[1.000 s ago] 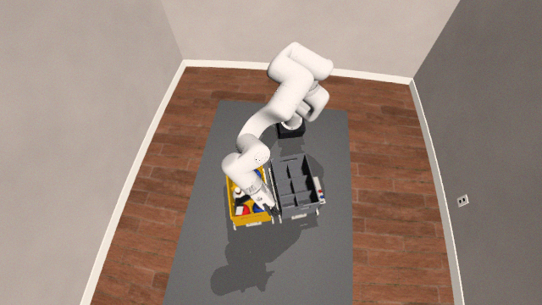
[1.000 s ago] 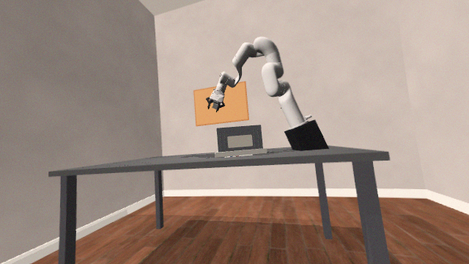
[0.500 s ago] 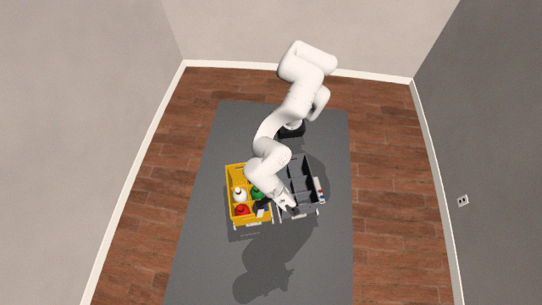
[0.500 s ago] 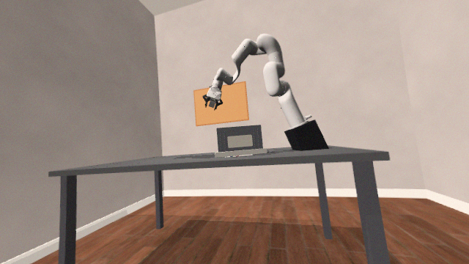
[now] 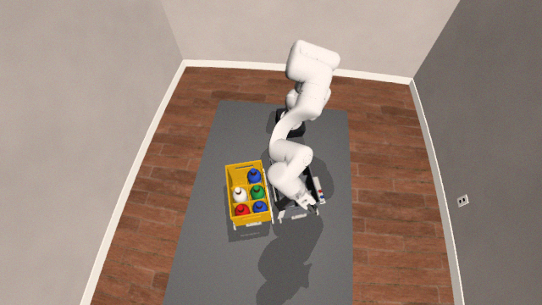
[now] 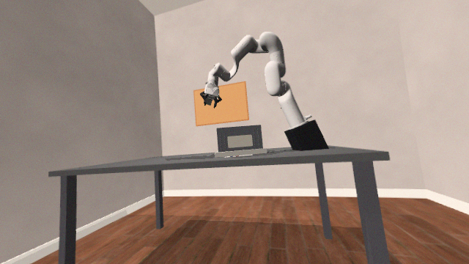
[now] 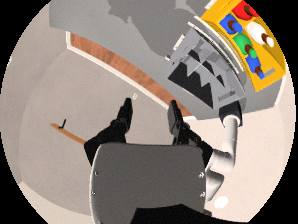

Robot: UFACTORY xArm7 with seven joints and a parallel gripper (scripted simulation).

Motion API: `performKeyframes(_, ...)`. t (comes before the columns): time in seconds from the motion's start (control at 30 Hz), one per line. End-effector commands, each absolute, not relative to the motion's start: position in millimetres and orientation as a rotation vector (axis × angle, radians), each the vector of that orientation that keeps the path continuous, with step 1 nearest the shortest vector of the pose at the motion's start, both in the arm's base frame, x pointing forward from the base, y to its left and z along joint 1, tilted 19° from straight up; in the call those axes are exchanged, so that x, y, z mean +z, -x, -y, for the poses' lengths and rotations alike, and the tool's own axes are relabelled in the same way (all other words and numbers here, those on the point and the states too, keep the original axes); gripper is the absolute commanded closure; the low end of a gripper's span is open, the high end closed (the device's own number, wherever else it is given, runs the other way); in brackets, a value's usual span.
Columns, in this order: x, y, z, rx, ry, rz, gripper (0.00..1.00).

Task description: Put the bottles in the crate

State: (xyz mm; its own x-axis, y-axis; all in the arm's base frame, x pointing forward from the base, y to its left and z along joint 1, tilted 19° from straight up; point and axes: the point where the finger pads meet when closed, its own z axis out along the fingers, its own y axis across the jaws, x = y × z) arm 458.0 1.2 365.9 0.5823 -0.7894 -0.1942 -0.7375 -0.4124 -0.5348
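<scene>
On the gray counter (image 5: 237, 263), the yellow crate (image 5: 231, 191) at left holds five bottles: two blue-labelled (image 5: 254, 174), one white (image 5: 240, 195), one green (image 5: 257, 191), one red (image 5: 241, 209). Just right of it sits the gray crate (image 5: 292, 213), mostly hidden beneath the white arm (image 5: 292, 157). The claw (image 6: 211, 100) hangs high above it, partly open and holding nothing. The pick list (image 5: 321, 196) lies beside the gray crate's right wall.
</scene>
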Motion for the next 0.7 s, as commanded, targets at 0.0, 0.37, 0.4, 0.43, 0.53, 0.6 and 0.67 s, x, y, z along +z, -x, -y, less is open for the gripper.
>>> performKeyframes(0.0, 367.5, -456.2, -9.6, -0.115, 2.245, -1.206, 0.35)
performKeyframes(0.37, 365.2, -440.9, -59.0, -0.094, 2.334, -1.176, 0.35)
performKeyframes(0.4, 364.9, -439.1, -63.6, -0.094, 2.334, -1.176, 0.35)
performKeyframes(0.43, 364.7, -437.4, -68.3, -0.094, 2.334, -1.176, 0.35)
performKeyframes(0.53, 364.1, -433.9, -77.7, -0.094, 2.334, -1.176, 0.35)
performKeyframes(0.6, 363.8, -431.7, -82.2, -0.092, 2.37, -1.165, 0.35)
performKeyframes(0.67, 363.0, -427.2, -91.1, -0.09, 2.423, -1.147, 0.35)
